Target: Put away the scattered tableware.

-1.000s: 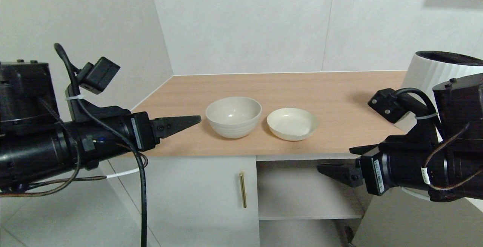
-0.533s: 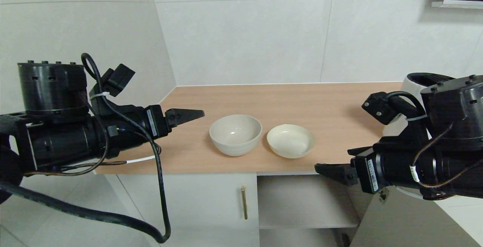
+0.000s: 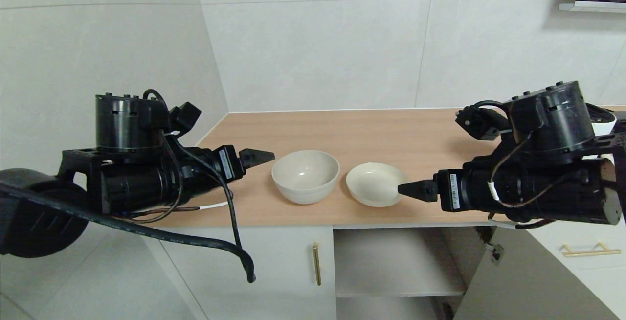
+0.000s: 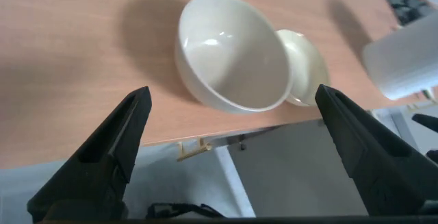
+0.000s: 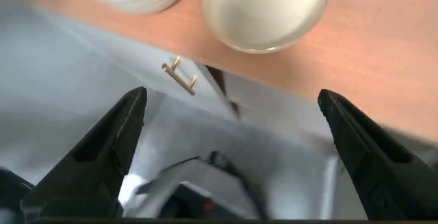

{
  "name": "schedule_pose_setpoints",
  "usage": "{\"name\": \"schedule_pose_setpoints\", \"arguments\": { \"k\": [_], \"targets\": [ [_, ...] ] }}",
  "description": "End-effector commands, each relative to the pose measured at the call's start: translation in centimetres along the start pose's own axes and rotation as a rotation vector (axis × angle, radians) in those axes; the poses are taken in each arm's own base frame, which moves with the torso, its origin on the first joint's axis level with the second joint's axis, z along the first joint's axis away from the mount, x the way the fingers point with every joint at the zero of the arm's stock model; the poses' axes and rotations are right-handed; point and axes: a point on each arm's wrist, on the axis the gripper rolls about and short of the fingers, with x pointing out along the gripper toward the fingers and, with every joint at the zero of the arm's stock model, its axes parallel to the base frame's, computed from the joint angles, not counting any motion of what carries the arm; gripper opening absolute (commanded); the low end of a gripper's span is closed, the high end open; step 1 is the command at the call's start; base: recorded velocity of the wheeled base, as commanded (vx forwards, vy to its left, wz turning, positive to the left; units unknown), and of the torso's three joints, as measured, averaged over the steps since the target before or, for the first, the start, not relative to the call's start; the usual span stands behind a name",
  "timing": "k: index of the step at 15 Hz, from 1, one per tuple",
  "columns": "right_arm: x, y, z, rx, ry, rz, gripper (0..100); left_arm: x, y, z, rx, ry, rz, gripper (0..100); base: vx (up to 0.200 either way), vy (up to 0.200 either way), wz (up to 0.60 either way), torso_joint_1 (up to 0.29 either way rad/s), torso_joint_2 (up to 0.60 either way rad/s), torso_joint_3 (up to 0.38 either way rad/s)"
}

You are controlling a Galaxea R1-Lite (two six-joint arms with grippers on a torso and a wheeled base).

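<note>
Two pieces sit on the tabletop (image 3: 381, 129), near its front edge: a deep bowl (image 3: 305, 175) and, just beside it on the robot's right, a shallow bowl (image 3: 375, 184). Both look like glazed ceramic, so probably stiff, smooth, slippery, easy to chip and fairly weighty. The left gripper (image 3: 264, 155) hovers just beside the deep bowl, spread wide and empty. The right gripper (image 3: 406, 190) is at the shallow bowl's rim, also wide open and empty; I can't tell if it touches. Best hold looks like the rim wall, one finger inside, one outside, closed gently.
</note>
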Motion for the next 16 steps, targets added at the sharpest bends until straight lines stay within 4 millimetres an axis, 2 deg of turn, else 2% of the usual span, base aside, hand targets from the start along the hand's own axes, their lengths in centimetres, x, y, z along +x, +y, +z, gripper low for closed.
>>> {"name": "schedule_pose_setpoints", "arguments": {
  "k": [1, 4, 7, 11, 16],
  "targets": [
    [3.5, -0.6, 1.1, 0.126, 0.079, -0.09, 100, 2.3, 0.2, -1.2, -0.048, 0.07, 0.026, 100, 0.0, 0.0, 0.0, 0.0, 0.0, 0.0],
    [5.3, -1.4, 1.1, 0.145, 0.079, -0.168, 100, 4.4, 0.3, -2.1, -0.119, 0.117, 0.038, 100, 0.0, 0.0, 0.0, 0.0, 0.0, 0.0],
    [5.6, -1.5, 1.1, 0.149, 0.08, -0.173, 100, 5.5, 0.6, -2.8, -0.123, 0.145, 0.052, 100, 0.0, 0.0, 0.0, 0.0, 0.0, 0.0],
    [5.5, -1.5, 1.1, 0.15, 0.08, -0.173, 100, 5.9, 0.5, -2.6, -0.158, 0.139, 0.049, 100, 0.0, 0.0, 0.0, 0.0, 0.0, 0.0],
    [5.5, -1.8, 1.1, 0.154, 0.081, -0.18, 100, 7.1, 0.8, -3.3, -0.154, 0.145, 0.066, 100, 0.0, 0.0, 0.0, 0.0, 0.0, 0.0]
  ]
}}
